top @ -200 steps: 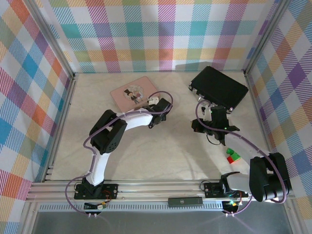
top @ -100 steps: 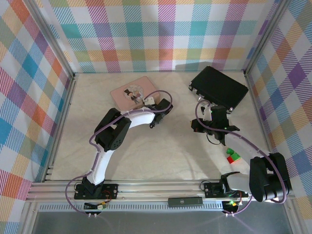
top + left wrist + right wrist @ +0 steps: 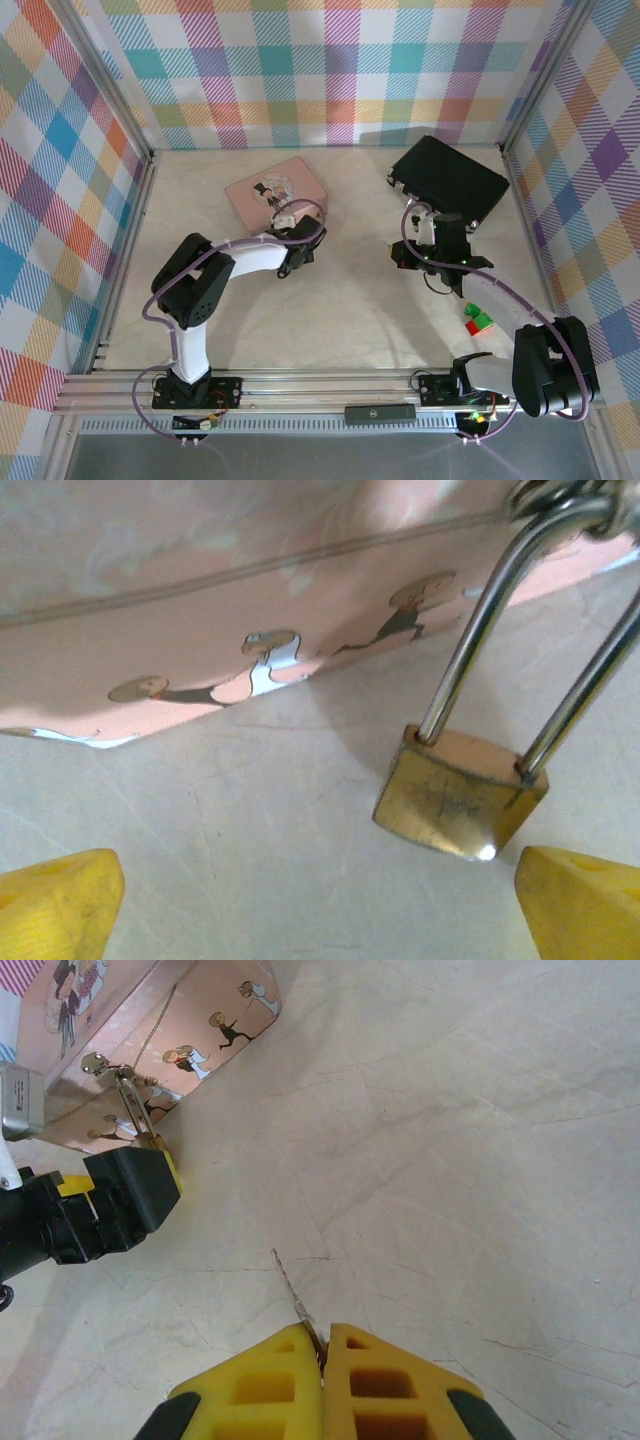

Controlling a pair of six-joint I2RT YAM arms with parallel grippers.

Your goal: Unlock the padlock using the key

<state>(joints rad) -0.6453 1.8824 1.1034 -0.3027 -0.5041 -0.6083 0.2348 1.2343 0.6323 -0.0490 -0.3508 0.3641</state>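
The brass padlock [image 3: 460,802] rests on the table against the pink box [image 3: 200,600], its silvery shackle [image 3: 478,630] hooked through the box's clasp. My left gripper [image 3: 320,920] is open just in front of it, one yellow fingertip [image 3: 55,905] on each side and nothing held. From above, this gripper [image 3: 290,238] sits at the near edge of the pink box [image 3: 262,190]. My right gripper [image 3: 322,1348] is shut on the thin dark key [image 3: 293,1292], whose blade points toward the left gripper [image 3: 110,1200] and the padlock [image 3: 152,1142]. In the top view the right gripper [image 3: 402,256] is mid-table.
A black case [image 3: 450,180] lies at the back right, just behind the right arm. A red-green-yellow cube [image 3: 478,320] sits on the table near the right arm's base. Bare tabletop [image 3: 350,290] lies between the two grippers. Plaid walls enclose the table.
The left arm has swung left and its gripper has slid left along the pink box's near edge. The right gripper has hardly moved and still holds the key.
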